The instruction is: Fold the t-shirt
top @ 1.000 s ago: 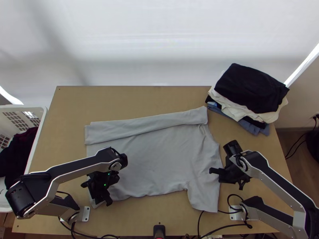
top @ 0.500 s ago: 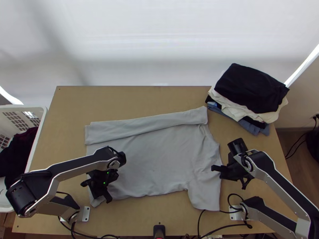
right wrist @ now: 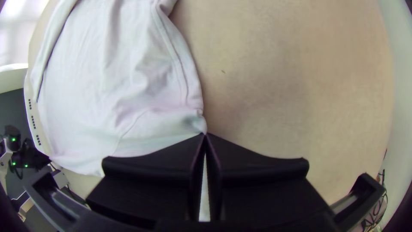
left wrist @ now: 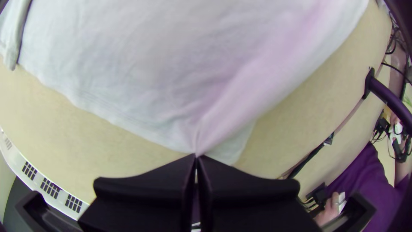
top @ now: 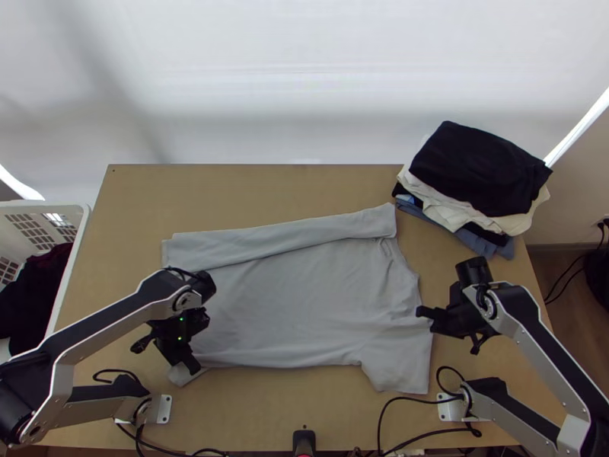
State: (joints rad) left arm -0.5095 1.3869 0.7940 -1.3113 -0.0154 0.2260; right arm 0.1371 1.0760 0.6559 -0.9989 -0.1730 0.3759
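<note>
A grey T-shirt (top: 297, 305) lies across the table (top: 266, 411), far side folded in. Uneven pulling could skew it, or shallow pinches slip. Its collar points right, long axis left to right. Closed, the left gripper (left wrist: 196, 156) pinches the near hem corner, the right gripper (right wrist: 205, 134) the near shoulder.

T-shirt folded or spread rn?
Partly folded: the t-shirt has a strip turned over along its far side; the rest lies mostly spread on the table.
</note>
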